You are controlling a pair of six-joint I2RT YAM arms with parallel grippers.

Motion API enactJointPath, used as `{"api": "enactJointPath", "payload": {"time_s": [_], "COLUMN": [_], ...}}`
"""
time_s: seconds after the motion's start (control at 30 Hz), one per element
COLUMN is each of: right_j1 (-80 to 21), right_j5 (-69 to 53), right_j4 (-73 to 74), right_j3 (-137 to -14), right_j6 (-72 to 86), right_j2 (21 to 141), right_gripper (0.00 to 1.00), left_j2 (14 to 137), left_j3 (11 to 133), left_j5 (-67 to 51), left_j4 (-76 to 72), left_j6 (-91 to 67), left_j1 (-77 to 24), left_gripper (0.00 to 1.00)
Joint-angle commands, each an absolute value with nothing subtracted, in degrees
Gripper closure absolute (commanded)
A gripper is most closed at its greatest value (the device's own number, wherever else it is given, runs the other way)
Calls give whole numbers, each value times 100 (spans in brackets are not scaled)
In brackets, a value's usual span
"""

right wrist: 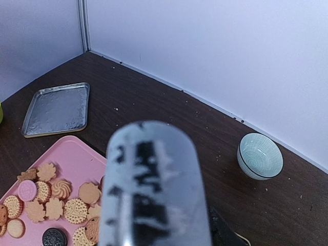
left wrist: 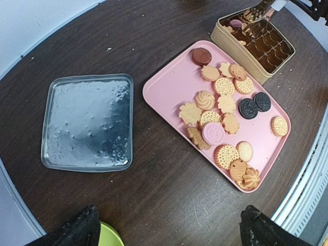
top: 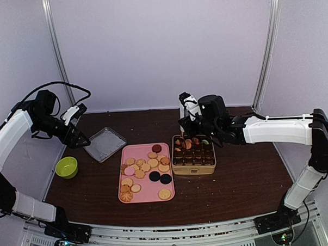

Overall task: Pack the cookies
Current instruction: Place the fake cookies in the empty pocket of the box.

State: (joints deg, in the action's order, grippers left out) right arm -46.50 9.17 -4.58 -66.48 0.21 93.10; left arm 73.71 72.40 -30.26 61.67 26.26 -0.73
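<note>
- Your left gripper (left wrist: 171,231) hangs above the table's left side, its black fingers spread wide with nothing between them. The cookies (left wrist: 215,115) lie well off to its right.
- Near the left edge sits a round lime-green bowl (top: 66,167). Just beside it, a shallow square silver tray (left wrist: 87,123) with rounded corners and a dimpled floor lies flat on the dark wooden table (top: 237,179).
- Most cookies sit on the pink tray (left wrist: 169,87), a smooth rectangle. They are flat tan rounds with ridged rims and flower shapes, plus two swirls, one pink disc, two black rounds and one dark red-brown at the far end.
- Just right of it stands the gold tin (top: 194,168), square and gridded into compartments, with a few cookies in its far rows.
- Your right gripper (top: 185,126) is over the tin's far left corner. One blurred silver tool, held in the jaws, fills the wrist view, so you cannot tell how wide the jaws stand.
- A pale ribbed bowl (right wrist: 260,155) rests near the back wall.
</note>
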Motion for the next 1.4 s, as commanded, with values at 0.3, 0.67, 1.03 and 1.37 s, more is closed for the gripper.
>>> {"api": "enactJointPath", "payload": {"time_s": [0.3,0.67,1.03,1.37], "right_j1": [-4622,-4621,-4615,-4681], "right_j5": [893,924,907,815], "right_j4": [-593,-479,-470,-466], "right_j3": [-6749,-7279,-6904,-6595], "right_j6": [0,54,25,-52], "right_j2": [8823,9225,8833,8279], "right_gripper": [60,74,93,92], "left_j2": [7391,7387,7498,7549], "left_j3": [7337,7365,7338,7392], "left_j5": [-3087,-3064,-3326,-3425], "left_j4": [6211,6214,6226,6266], "left_j6": [2563,2548,2573,2569], "left_j1": [-25,-19,-19,-22], "left_gripper": [2,2,3,3]}}
